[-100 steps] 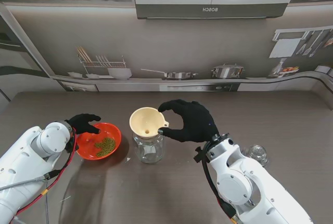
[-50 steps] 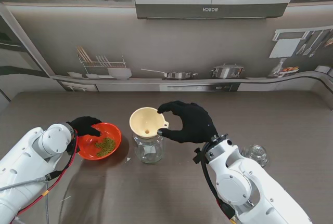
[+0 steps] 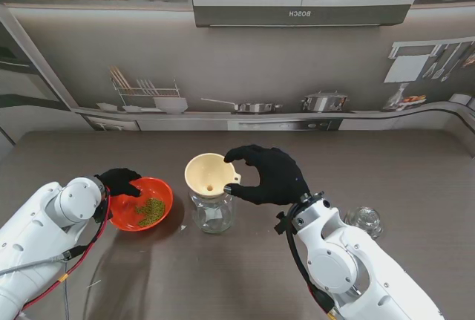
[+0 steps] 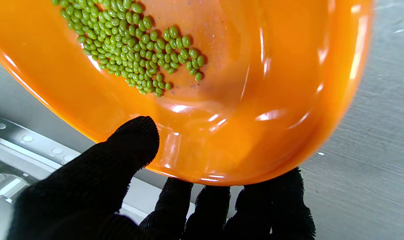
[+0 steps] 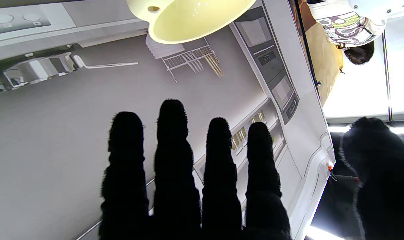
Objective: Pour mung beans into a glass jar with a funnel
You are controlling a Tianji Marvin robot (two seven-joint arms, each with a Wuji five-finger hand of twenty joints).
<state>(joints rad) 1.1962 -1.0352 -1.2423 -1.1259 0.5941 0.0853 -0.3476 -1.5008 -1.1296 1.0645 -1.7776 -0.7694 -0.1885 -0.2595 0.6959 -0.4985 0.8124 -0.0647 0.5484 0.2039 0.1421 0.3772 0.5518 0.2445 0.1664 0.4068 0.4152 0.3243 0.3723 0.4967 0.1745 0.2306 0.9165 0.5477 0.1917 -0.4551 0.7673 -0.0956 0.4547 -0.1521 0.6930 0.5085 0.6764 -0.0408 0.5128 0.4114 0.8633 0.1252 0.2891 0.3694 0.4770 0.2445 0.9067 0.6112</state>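
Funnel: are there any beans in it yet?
No, the funnel on the jar is bare inside; the beans lie in the orange bowl.

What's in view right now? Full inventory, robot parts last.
bowl: 1, orange-red, table, left of jar, thumb inside its rim
mung beans: small pile, green, inside bowl
funnel: 1, cream, seated in jar mouth
glass jar: 1, clear, table centre
glass lid: 1, clear, table, right side
table: 1, grey-brown
kitchen backdrop: 1, printed, behind table
left hand: black glove, open around bowl rim
right hand: black glove, fingers apart beside funnel, contact unclear
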